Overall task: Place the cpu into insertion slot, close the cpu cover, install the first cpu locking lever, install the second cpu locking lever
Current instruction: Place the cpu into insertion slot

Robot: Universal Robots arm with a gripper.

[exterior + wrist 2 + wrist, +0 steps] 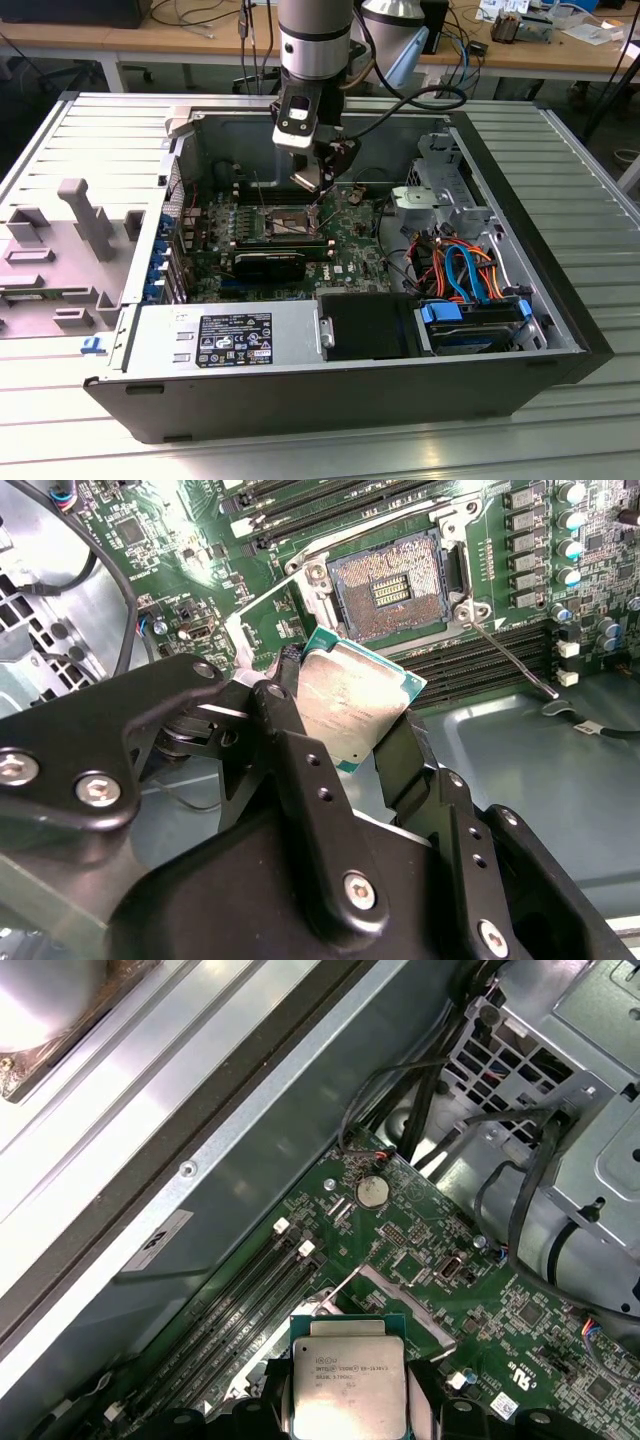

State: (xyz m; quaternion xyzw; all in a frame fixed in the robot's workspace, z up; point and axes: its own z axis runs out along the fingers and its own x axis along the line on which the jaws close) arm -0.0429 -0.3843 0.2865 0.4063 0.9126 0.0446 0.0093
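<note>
My gripper (345, 720) is shut on the cpu (355, 705), a flat square chip with a dull silver top, clamped by two opposite edges between black fingers (295, 750). In the first wrist view the cpu (347, 1380) hangs over the green motherboard (420, 1250). The insertion slot (395, 585) lies open and bare a short way beyond the chip, its contact field showing. The cpu cover (265, 605) stands tilted up at one side of the slot. A thin wire locking lever (510, 660) sticks out unlatched at the other side. In the exterior view the gripper (318, 185) hovers just above the slot (285, 222).
The motherboard lies inside an open computer case (560, 300) on a slatted metal table. Black memory slots (330, 505) flank the socket. A power supply (230, 335), drive bays with blue and orange cables (465, 270) and loose black cables (520, 1190) crowd the case's sides.
</note>
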